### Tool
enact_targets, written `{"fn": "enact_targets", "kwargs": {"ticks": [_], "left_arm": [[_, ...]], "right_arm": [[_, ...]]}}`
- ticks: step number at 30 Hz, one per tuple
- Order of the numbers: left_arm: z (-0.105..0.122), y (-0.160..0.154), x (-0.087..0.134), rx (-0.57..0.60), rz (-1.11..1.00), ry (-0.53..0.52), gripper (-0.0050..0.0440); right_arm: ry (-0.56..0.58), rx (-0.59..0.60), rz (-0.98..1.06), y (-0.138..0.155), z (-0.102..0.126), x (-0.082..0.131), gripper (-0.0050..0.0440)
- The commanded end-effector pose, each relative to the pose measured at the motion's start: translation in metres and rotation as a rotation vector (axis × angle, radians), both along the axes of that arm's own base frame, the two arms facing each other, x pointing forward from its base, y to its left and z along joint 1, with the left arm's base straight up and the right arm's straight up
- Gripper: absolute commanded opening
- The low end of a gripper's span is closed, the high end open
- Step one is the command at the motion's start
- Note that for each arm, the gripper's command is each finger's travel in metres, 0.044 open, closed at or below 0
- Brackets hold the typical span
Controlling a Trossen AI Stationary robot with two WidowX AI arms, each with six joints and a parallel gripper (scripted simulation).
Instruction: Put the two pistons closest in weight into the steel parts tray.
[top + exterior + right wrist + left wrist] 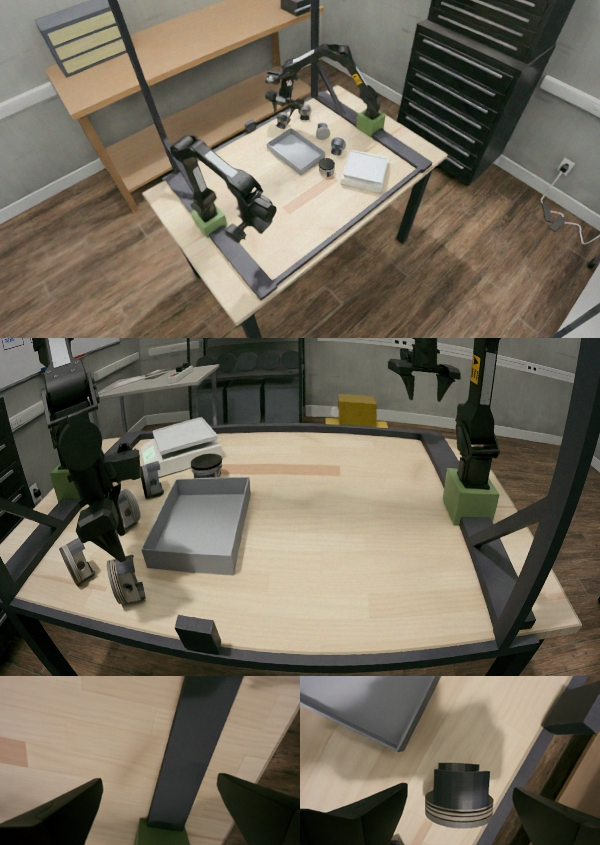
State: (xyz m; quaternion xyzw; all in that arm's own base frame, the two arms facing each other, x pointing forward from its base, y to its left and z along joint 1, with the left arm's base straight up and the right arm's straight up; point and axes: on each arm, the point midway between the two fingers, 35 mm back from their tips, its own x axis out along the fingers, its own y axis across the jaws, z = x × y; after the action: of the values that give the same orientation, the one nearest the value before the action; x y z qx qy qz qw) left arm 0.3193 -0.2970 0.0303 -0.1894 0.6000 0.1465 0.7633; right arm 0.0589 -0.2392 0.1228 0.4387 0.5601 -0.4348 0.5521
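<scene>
Showing ringed metal sides, a cylindrical piston (283,120) (125,581) (460,797) lies on pale-grained wood (260,250) (320,563) (466,725) (94,732).

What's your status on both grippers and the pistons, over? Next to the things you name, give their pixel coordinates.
Left gripper (288,106) (460,789) open over a piston (126,581) (461,793). Right gripper (425,388) (160,779) open, away from the pistons. Steel tray (274,150) (192,564) (368,729) holds no pistons. Nothing visible between left fingers and piston.

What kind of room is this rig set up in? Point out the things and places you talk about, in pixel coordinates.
Likely a workshop or robotics lab: a black steel drawer cabinet (457,95) stands by the wall, a two-level wooden workbench (200,40) beside the rig, and a low white weighing scale (365,172) (185,440) on the light wooden table (310,220) (320,538).
</scene>
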Motion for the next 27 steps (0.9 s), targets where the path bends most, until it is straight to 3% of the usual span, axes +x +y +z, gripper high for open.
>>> {"fn": "enact_targets", "kwargs": {"ticks": [1, 27], "left_arm": [[0.006, -0.002, 0.003, -0.022, 0.006, -0.022, 0.0378], [-0.037, -0.001, 0.014, -0.014, 0.002, -0.015, 0.0378]], "right_arm": [[-0.011, -0.031, 0.006, -0.005, 0.008, 0.002, 0.0400], [-0.011, -0.031, 0.006, -0.005, 0.008, 0.002, 0.0400]]}}
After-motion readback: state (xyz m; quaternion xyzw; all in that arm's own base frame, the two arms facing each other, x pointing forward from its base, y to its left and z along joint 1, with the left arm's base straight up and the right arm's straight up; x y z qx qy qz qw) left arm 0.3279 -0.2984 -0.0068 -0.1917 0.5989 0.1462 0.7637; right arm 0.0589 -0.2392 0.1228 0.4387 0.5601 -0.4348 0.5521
